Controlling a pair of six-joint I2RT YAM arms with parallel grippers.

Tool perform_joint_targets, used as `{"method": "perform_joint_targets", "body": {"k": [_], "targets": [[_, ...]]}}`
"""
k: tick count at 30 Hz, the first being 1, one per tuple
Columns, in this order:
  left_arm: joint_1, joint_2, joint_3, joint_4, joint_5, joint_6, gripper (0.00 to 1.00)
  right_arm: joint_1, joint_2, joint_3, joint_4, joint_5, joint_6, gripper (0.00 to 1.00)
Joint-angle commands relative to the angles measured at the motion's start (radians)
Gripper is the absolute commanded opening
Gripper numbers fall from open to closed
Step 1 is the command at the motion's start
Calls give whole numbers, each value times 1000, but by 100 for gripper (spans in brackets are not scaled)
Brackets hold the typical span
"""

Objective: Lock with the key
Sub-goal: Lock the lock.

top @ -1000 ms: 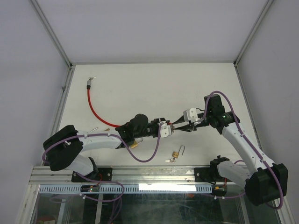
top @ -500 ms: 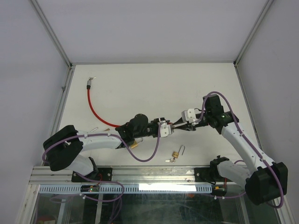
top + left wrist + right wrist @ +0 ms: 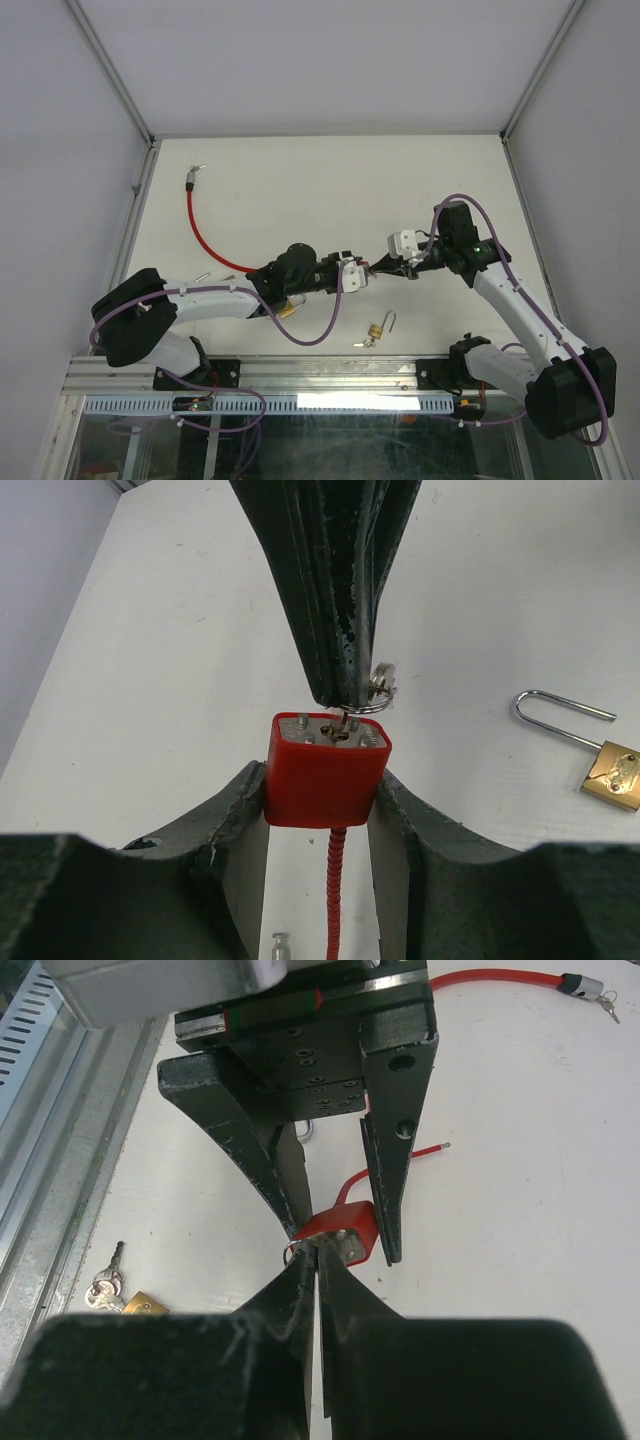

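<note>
My left gripper (image 3: 322,790) is shut on the red lock body (image 3: 328,771) of a red cable lock, holding it above the table with its metal face turned away. The red cable (image 3: 333,890) hangs from it. My right gripper (image 3: 320,1245) is shut on a small key at that face; the key itself is mostly hidden between the fingers, its ring (image 3: 381,683) showing beside them. In the top view both grippers meet at mid-table (image 3: 367,268). The lock body also shows in the right wrist view (image 3: 340,1230).
A small brass padlock (image 3: 377,329) with open shackle and keys lies near the front edge; it also shows in the left wrist view (image 3: 612,774). The red cable (image 3: 200,228) curves to the back left, ending in a metal tip (image 3: 189,179). Small metal pieces (image 3: 202,277) lie near the left arm.
The right gripper has just closed on the key at the lock face. The left gripper has held the lock body still.
</note>
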Motion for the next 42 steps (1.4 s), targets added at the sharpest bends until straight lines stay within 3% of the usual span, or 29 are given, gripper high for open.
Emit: {"method": "perform_joint_targets", "body": {"k": [1,11,16,22,27,31,42], "targets": [[2,-50,7,91,15,-12,0,6,3,9,48,4,43,0],[2,-50,5,119,-58,-32,0,6,3,6,130,31,187,0],[-11,-40,10,168,-175,-50,0,8,15,-15,267,72,410,0],[-48,13,-5,281,-377,28,0,13,64,-15,398,145,662,0],[-58,44,-19,363,-506,98,0,14,98,2,431,181,787,0],[-58,55,-27,378,-523,120,0,13,106,4,447,146,827,0],[-58,36,-53,368,-476,95,0,-70,25,2,444,53,862,39]]}}
